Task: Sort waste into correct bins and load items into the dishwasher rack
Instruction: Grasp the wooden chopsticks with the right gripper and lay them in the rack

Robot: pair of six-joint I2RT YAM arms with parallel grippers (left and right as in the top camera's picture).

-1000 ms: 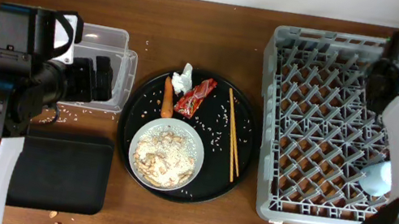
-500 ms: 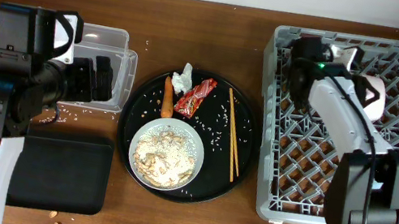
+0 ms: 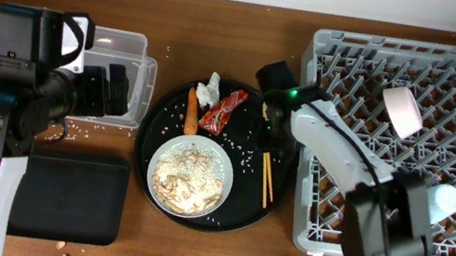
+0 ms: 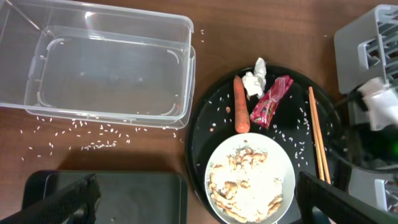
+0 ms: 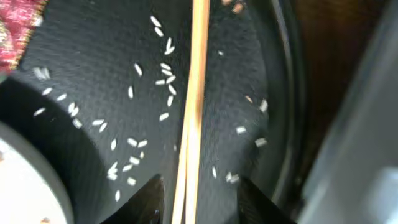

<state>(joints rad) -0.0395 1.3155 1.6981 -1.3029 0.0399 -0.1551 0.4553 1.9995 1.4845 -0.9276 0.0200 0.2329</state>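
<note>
The wooden chopsticks lie on the right side of the round black tray. My right gripper is low over them and open, its fingers on either side of the chopsticks. A white bowl of beige food scraps, an orange carrot, a red wrapper and a white tissue share the tray. My left gripper is wide open and empty, high up to the left of the bowl. The grey rack holds a pale dish and a light blue cup.
A clear plastic container stands left of the round tray, empty. A shallow black rectangular tray lies in front of it. Loose rice grains are scattered on the wooden table and the round tray. The left arm body covers part of the container in the overhead view.
My right arm has swung left from over the rack's far side and come down over the chopsticks on the round tray. The left arm has not moved.
</note>
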